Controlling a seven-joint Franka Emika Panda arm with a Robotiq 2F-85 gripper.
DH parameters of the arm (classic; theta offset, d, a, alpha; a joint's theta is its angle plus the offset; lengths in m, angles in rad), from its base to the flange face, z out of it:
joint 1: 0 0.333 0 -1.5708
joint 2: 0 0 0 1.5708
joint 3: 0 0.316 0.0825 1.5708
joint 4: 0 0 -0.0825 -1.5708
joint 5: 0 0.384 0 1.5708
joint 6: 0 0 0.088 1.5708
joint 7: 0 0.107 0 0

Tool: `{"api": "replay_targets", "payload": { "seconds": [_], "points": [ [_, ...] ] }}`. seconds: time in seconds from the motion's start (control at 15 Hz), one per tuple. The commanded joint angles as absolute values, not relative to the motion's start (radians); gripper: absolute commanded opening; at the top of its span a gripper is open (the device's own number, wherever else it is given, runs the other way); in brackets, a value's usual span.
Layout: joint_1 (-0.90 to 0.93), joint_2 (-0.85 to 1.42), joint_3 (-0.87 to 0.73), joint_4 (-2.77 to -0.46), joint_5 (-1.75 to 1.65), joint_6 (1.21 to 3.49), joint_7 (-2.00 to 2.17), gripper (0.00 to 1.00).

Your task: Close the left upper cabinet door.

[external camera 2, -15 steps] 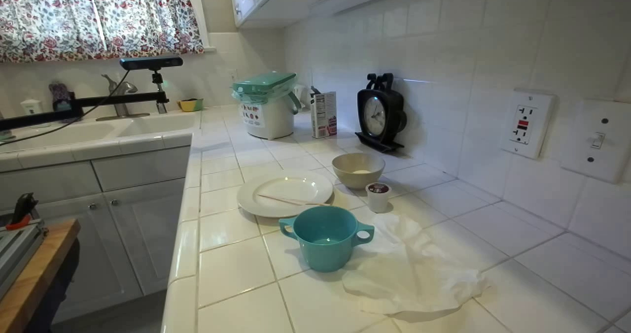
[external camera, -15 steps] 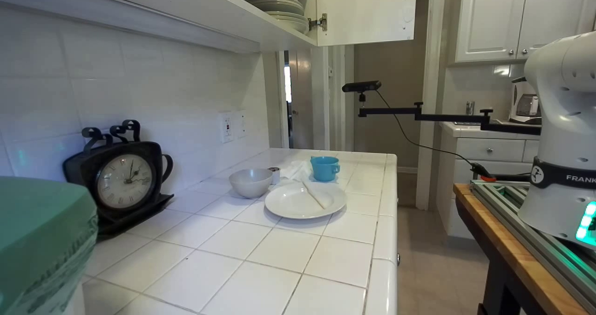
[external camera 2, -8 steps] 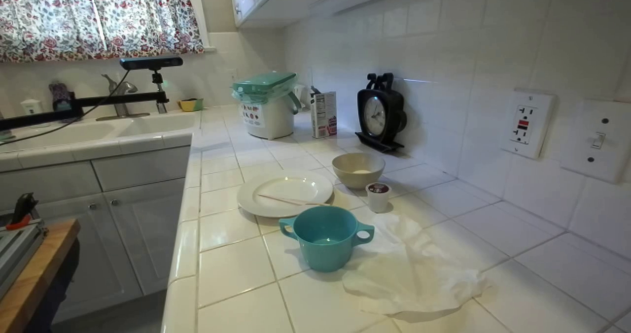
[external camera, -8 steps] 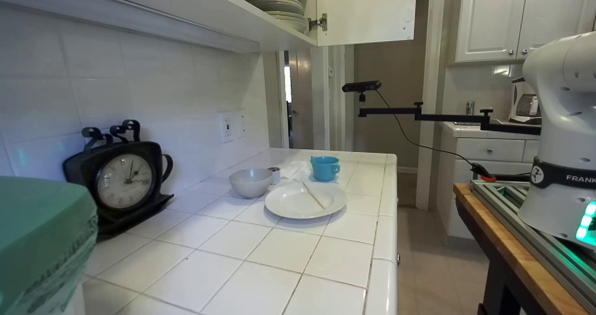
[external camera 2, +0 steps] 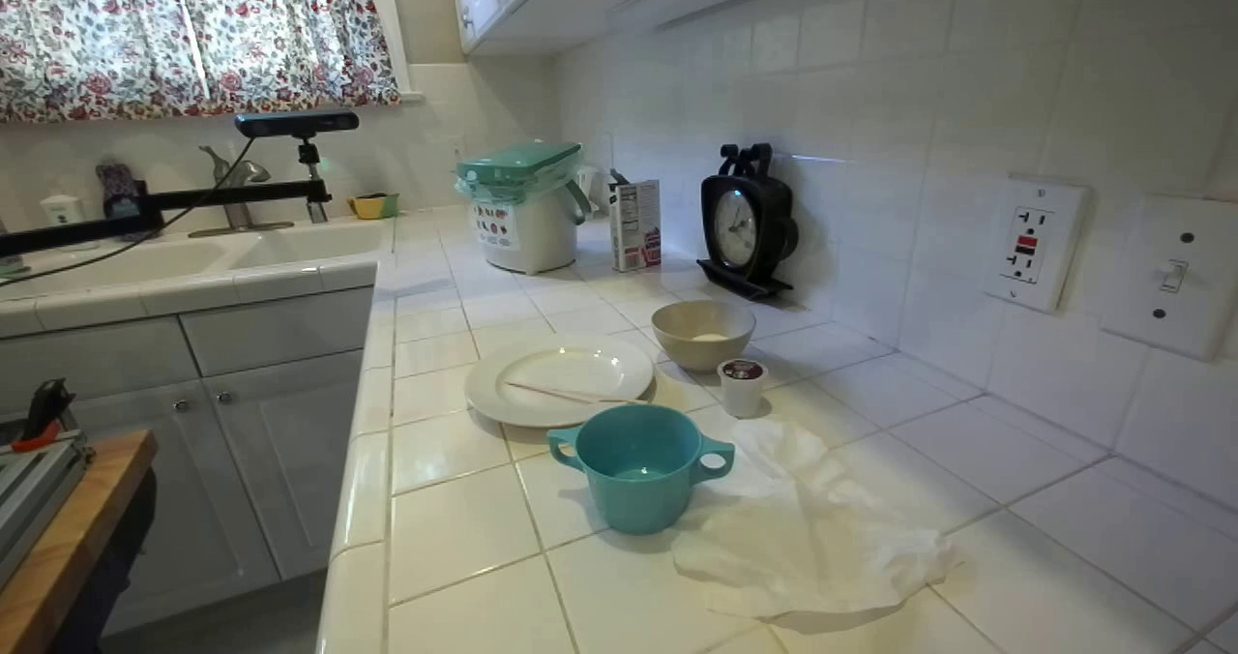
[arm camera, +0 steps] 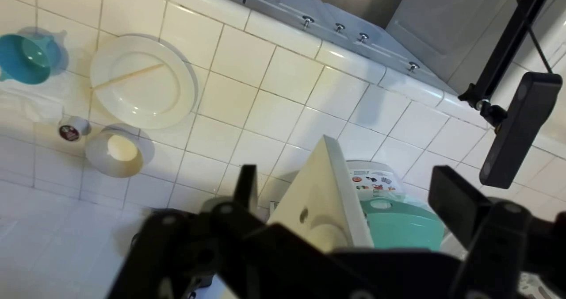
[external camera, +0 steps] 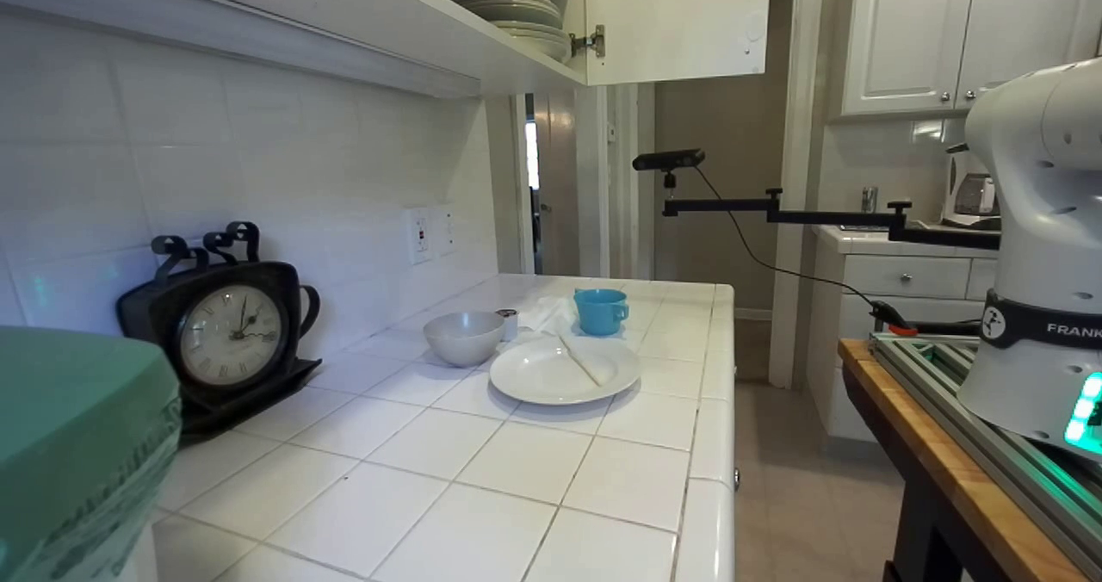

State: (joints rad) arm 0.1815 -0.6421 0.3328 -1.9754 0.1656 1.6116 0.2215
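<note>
Your left upper cabinet door (arm camera: 325, 197) juts out above the worktop (arm camera: 247, 109); in the wrist view it shows between the fingers of your hand (arm camera: 345, 190), spread wide and gripping nothing. To its right there is the green-lidded bin (arm camera: 402, 223); well to its left stand the plate (arm camera: 143, 86), bowl (arm camera: 99, 151) and blue cup (arm camera: 26, 58). In an exterior view, another flat door (external camera: 676, 22) hangs open.

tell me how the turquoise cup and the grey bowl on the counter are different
Colour: the cup is turquoise, the bowl is greyish. Handles: the cup has two, one on each side; the bowl shows none. Shape: the cup's sides are steeper, while the bowl flares more toward its rim. Both stand upright on the white tiled counter.
</note>
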Motion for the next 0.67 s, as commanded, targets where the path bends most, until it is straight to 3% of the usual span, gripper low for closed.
{"api": "replay_targets", "payload": {
  "seconds": [0.0,0.6],
  "points": [
    [0.178,-0.63,0.341,-1.951,0.099,1.611,0.202,1.0],
    [0.171,-0.656,0.384,-1.943,-0.069,1.681,0.228,1.0]
  ]
}}
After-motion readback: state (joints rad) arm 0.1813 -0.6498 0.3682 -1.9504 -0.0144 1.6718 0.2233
